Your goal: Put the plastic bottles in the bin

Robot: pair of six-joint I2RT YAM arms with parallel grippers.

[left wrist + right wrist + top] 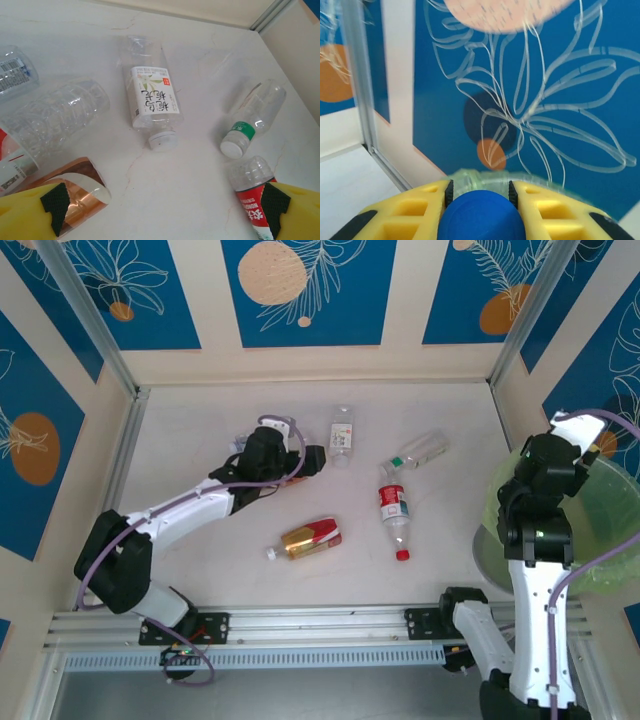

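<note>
Presently the left gripper point(318, 460) hangs low over the middle of the table point(450, 570) with its jaws spread wide and nothing between them. Its yellow fingers point(25, 220) stand at the two bottom corners of the left wrist view. Loose bottles lie on their sides around it. A white-labelled bottle point(342, 434) lies just ahead of it. Further right is a green-labelled bottle point(420, 451), with its white cap turned toward the centre. A red-labelled bottle point(393, 508) lies nearer the arms, its red cap pointing at the near edge. A gold bottle point(310, 538) lies left of that one, well apart from it. From the left wrist the white-labelled bottle point(152, 100) sits in the middle with its cap toward the camera, and the green-labelled bottle point(252, 120) is off to its right. The red-labelled bottle point(252, 192) is partly hidden behind the right-hand finger, and a copper-coloured bottle point(82, 187) is just beside the left-hand one. A clear ribbed bottle point(55, 120) lies at the left, with two more partly cut off by the frame edge. The bin point(615, 540), lined with pale green plastic, stands at the table's right side, and the right arm point(540, 540) reaches up over its rim. The right gripper point(480, 192) is clenched on a rounded blue thing point(482, 220) and faces the blue patterned wall point(570, 100). Whether that thing is part of a bottle cannot be told.
</note>
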